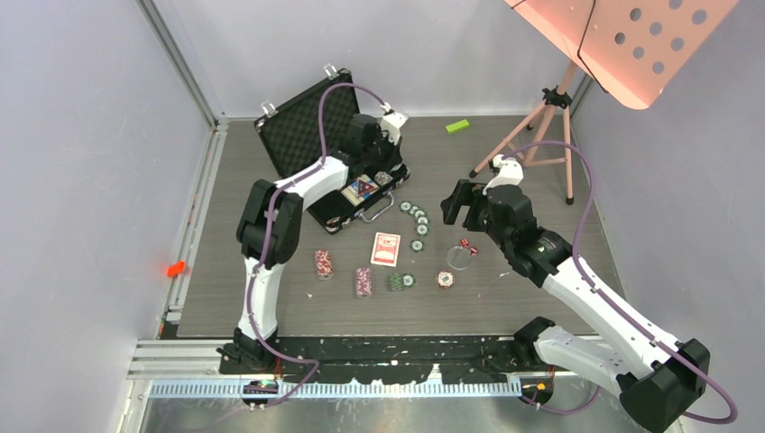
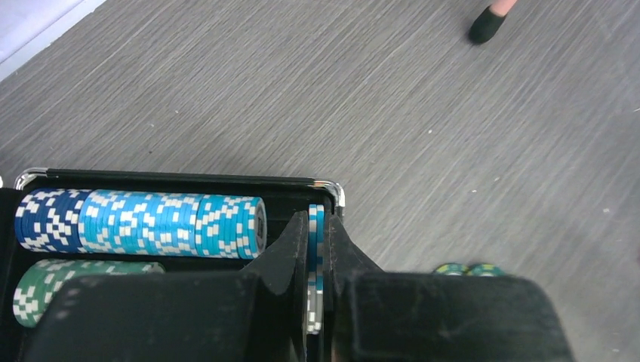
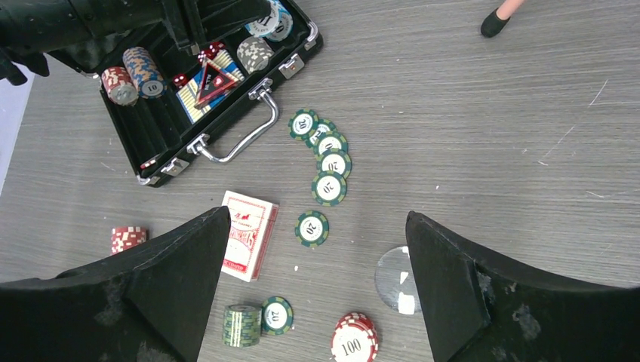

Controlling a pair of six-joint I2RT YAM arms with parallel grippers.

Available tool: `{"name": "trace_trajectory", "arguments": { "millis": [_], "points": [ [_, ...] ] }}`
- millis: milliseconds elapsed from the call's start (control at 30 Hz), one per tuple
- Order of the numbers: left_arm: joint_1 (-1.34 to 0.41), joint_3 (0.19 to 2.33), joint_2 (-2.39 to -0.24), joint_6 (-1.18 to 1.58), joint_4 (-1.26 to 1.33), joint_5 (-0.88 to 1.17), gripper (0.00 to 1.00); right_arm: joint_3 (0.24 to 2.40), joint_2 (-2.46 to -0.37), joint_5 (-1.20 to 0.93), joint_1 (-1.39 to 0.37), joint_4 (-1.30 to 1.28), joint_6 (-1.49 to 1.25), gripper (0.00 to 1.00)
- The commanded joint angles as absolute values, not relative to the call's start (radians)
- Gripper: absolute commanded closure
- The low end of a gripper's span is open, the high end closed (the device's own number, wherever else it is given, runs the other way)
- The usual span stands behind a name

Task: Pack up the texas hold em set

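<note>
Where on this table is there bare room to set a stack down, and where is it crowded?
Bare wood: the left strip between the briefcase and the table edge; the far patch between briefcase and green block. Crowded: around the card deck, among loose chips and dice.

A robotics lab cell: plain pale walls (image 1: pixel 72 135) box in a wood-grain desk (image 1: pixel 469 311) edged with aluminium rails (image 1: pixel 180 359).

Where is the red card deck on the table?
In the top view, the red card deck lies flat on the near side of the open briefcase, left of the row of green chips.
</note>
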State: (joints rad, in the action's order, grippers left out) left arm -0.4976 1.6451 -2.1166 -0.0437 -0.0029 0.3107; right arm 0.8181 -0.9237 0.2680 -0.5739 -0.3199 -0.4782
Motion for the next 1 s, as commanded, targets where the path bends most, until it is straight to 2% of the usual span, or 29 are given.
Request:
{"name": "trace_trajectory", "arguments": {
  "millis": [0,467,533,600,733,967],
  "points": [
    [-0.499,1.739,-2.159,-0.162,-0.018,0.292,1.00,0.832,-0.936,0.294,-0.577,-0.278,-0.488,0.07],
    [-0.499,1.768,-2.250,-0.231,-0.005,0.246,1.00,0.837,-0.952,0.307,-0.575,-0.286,-0.481,0.08],
    [-0.499,1.769,-2.257,-0.231,0.023,0.227,0.97,0.836,-0.954,0.307,-0.575,-0.287,-0.482,0.07],
    [-0.499,1.774,-2.264,-0.231,0.026,0.217,0.88,0.838,-0.957,0.303,-0.575,-0.286,-0.483,0.08],
    [-0.499,1.793,-2.270,-0.230,0.004,0.195,0.77,0.839,-0.962,0.293,-0.575,-0.287,-0.484,0.08],
    [-0.499,1.796,-2.253,-0.244,0.002,0.157,0.77,0.842,-0.974,0.280,-0.574,-0.287,-0.487,0.08]
  ]
}}
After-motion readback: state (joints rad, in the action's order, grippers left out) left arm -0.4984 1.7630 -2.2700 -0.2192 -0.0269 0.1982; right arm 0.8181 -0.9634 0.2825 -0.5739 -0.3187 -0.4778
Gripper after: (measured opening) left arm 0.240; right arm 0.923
